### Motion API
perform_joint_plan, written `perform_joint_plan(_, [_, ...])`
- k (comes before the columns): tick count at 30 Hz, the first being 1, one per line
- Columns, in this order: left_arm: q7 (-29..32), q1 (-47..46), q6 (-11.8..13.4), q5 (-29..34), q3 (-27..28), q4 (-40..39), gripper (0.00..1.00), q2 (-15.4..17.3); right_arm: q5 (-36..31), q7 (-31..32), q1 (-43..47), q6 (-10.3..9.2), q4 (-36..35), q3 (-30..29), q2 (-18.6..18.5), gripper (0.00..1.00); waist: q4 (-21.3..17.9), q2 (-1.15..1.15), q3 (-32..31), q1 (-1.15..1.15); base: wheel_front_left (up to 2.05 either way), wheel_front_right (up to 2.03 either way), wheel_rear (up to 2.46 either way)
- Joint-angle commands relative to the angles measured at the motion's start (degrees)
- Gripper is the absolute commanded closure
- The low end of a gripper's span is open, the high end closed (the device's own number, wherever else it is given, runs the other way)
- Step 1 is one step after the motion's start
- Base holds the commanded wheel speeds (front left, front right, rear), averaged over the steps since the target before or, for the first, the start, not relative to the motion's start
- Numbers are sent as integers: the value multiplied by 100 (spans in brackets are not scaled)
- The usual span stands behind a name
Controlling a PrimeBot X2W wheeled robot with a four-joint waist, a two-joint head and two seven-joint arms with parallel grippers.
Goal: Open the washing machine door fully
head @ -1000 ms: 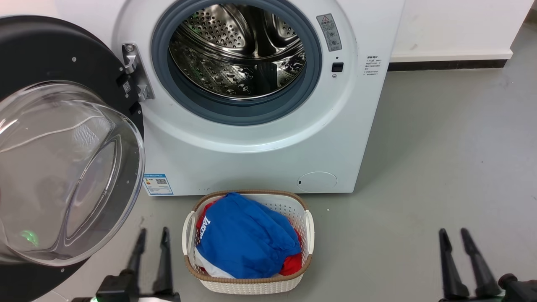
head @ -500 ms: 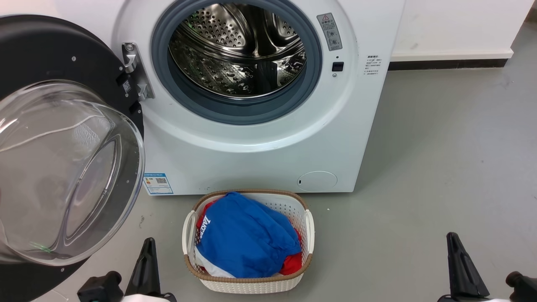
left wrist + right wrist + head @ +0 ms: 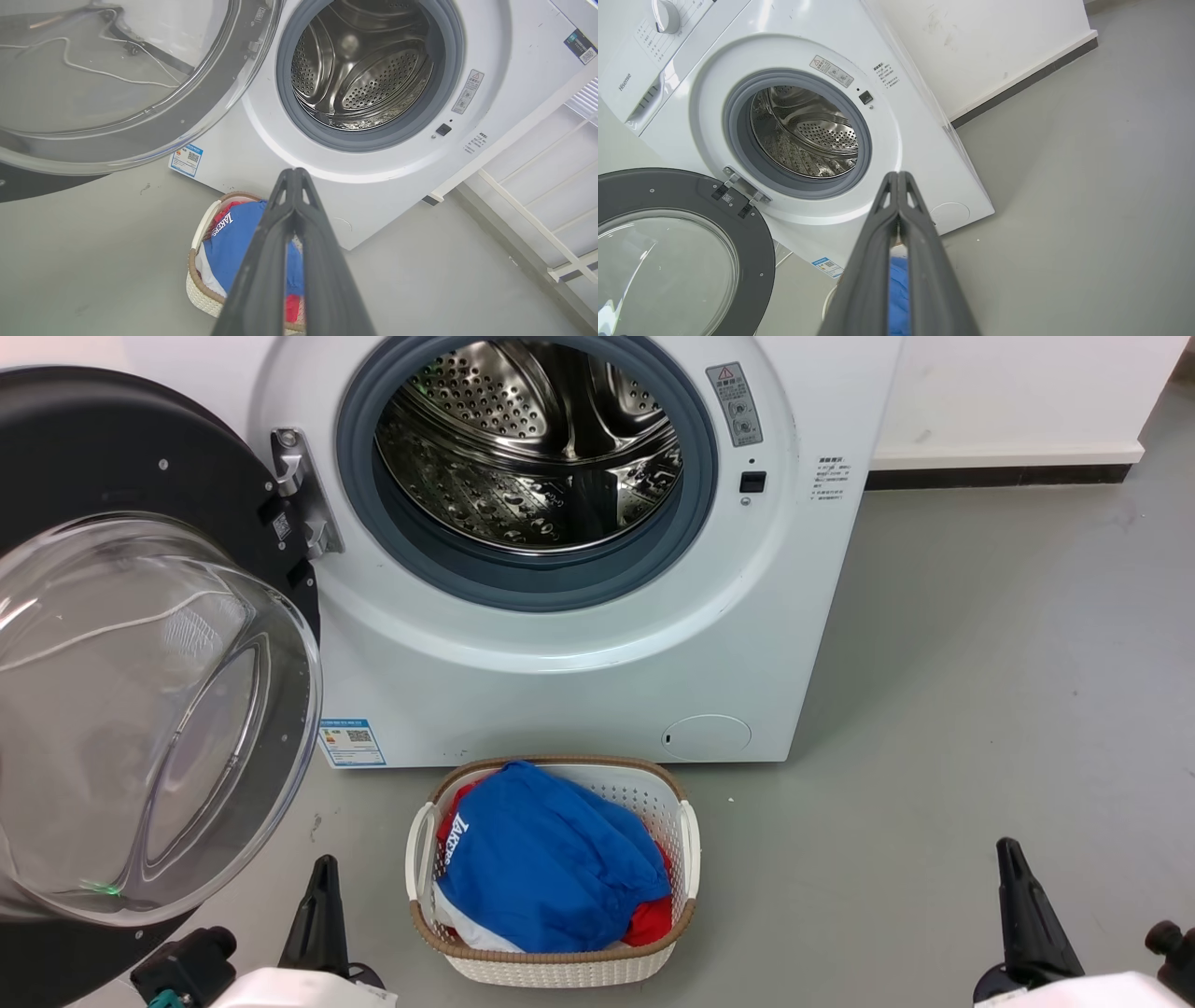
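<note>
**Door wide open, both grippers idle: a stray knock is the worry**

The door (image 3: 140, 691) hangs out to the left of the washer (image 3: 579, 672), swung right round on its hinge (image 3: 299, 490) so the glass bowl bulges back into the room. The drum (image 3: 532, 439) is fully uncovered. To my eye the job looks about done. Whether the door sits hard against its stop, I cannot tell.

The trouble would come from the left side. The left gripper (image 3: 324, 868) sits low over the floor, near the door's bottom rim but apart from it. If that arm lifts or sweeps outward, I think it would catch the rim or the bowl. A knock from the front would strain the hinge past its limit, and a knock from behind would send the door swinging back over the opening. A door resting short of its stop could also drift back with no push at all.

The basket (image 3: 689, 859) of clothes stands on the floor just before the washer's front, between the two arms. If the robot rolls forward, it will likely shove the basket into the washer.

The left gripper has its fingers pressed together at the tips, holding and touching nothing. The right gripper (image 3: 1008, 849) is the same, closed on empty air, well away from the door and over bare floor toward the right.
</note>
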Motion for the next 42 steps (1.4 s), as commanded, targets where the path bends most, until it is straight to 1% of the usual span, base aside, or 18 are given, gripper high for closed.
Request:
perform_joint_plan(1, [47,-169,-44,-229,28,-38,100,0,230,48,-193,1,-39,-5,-58,100,0,0,2,0,0,0,0])
perform_joint_plan(9, [219,-282,-112,-926,88,43,100,0,916,198,-338,1,85,-14,-78,100,2,0,12,0,0,0,0])
perform_joint_plan(10, [219,-282,-112,-926,88,43,100,0,916,198,-338,1,85,-14,-78,100,2,0,12,0,0,0,0])
perform_joint_plan(11, [259,-313,-130,-1093,102,61,100,0,1079,234,-377,1,113,-17,-82,100,3,0,15,0,0,0,0])
perform_joint_plan(12, [259,-313,-130,-1093,102,61,100,0,1079,234,-377,1,113,-17,-82,100,3,0,15,0,0,0,0])
perform_joint_plan(25, [510,-462,-224,-2092,186,182,100,-1,2052,467,-587,1,294,-44,-100,100,6,0,32,0,0,0,0])
perform_joint_plan(42, [796,-651,-337,-3221,278,314,100,-1,3131,740,-831,1,498,-94,-105,100,10,0,55,0,0,0,0])
